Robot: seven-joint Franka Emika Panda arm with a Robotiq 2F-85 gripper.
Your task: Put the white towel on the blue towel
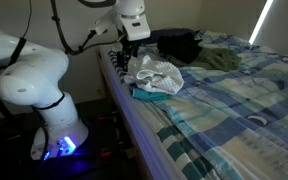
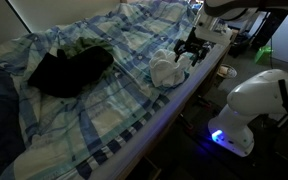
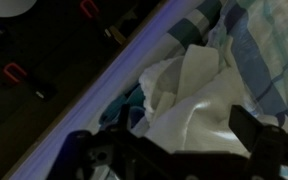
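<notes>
A crumpled white towel (image 1: 160, 71) lies on a blue towel (image 1: 150, 94) near the edge of the bed, and shows in both exterior views (image 2: 167, 70). In the wrist view the white towel (image 3: 199, 100) fills the middle, with a strip of the blue towel (image 3: 132, 102) showing at its left. My gripper (image 1: 125, 62) hangs just beside and above the towels, toward the bed's edge (image 2: 191, 52). Its fingers (image 3: 174, 145) are spread wide with nothing between them, just over the white towel.
The bed has a blue plaid blanket (image 1: 234, 110). A pile of dark clothes (image 1: 176, 45) (image 2: 69, 70) and a green garment (image 1: 220, 60) lie farther in on the bed. The robot's base (image 1: 39, 85) stands on the floor beside the bed edge (image 3: 134, 60).
</notes>
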